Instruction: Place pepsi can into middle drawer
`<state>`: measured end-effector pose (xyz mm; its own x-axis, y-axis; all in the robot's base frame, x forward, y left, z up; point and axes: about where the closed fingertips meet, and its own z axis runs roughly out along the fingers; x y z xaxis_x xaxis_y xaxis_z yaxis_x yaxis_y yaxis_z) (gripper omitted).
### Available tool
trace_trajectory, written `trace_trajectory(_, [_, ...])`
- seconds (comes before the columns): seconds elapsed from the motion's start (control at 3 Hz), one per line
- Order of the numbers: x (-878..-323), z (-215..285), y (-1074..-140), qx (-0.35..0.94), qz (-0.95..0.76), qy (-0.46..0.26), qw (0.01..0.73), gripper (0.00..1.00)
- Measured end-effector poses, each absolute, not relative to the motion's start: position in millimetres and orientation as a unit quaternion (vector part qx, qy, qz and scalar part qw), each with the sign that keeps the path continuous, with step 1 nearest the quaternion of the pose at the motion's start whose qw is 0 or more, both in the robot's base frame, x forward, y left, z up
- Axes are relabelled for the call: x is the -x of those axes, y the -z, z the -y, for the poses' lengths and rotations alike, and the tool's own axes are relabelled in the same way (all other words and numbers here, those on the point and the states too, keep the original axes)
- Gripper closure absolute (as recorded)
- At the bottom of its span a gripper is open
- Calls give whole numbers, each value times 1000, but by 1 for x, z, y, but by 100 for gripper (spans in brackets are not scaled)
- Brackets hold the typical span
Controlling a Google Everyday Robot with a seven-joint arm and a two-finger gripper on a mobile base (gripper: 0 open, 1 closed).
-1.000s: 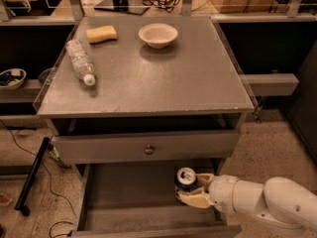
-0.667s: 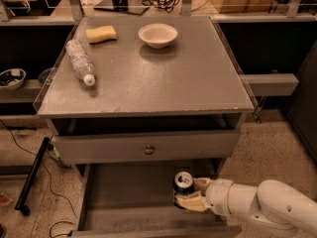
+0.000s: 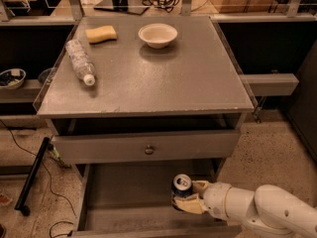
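The pepsi can (image 3: 181, 188), dark blue with a silver top, stands upright inside the open middle drawer (image 3: 124, 197), toward its right side. My gripper (image 3: 188, 196) comes in from the lower right on a white arm and its cream fingers (image 3: 190, 206) are closed around the can's right side. The drawer is pulled out below the grey drawer front with the round knob (image 3: 148, 149). Whether the can's base touches the drawer floor is hidden.
On the grey cabinet top (image 3: 188, 78) lie a clear plastic bottle (image 3: 79, 61), a yellow sponge (image 3: 101, 33) and a white bowl (image 3: 157, 35). A black pole (image 3: 32, 175) and cables lie on the floor at left. Shelves flank the cabinet.
My gripper has carried the can a little to the left and lower into the drawer.
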<state>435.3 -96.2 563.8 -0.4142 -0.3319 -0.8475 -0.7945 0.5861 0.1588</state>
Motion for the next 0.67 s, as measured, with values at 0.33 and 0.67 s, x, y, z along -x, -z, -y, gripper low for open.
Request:
trace_trajectory(0.33, [-440,89,-550,333,-792,-286,424,100])
trace_trajectory(0.67, [-449,84,-538,312,-791,-290,440,100])
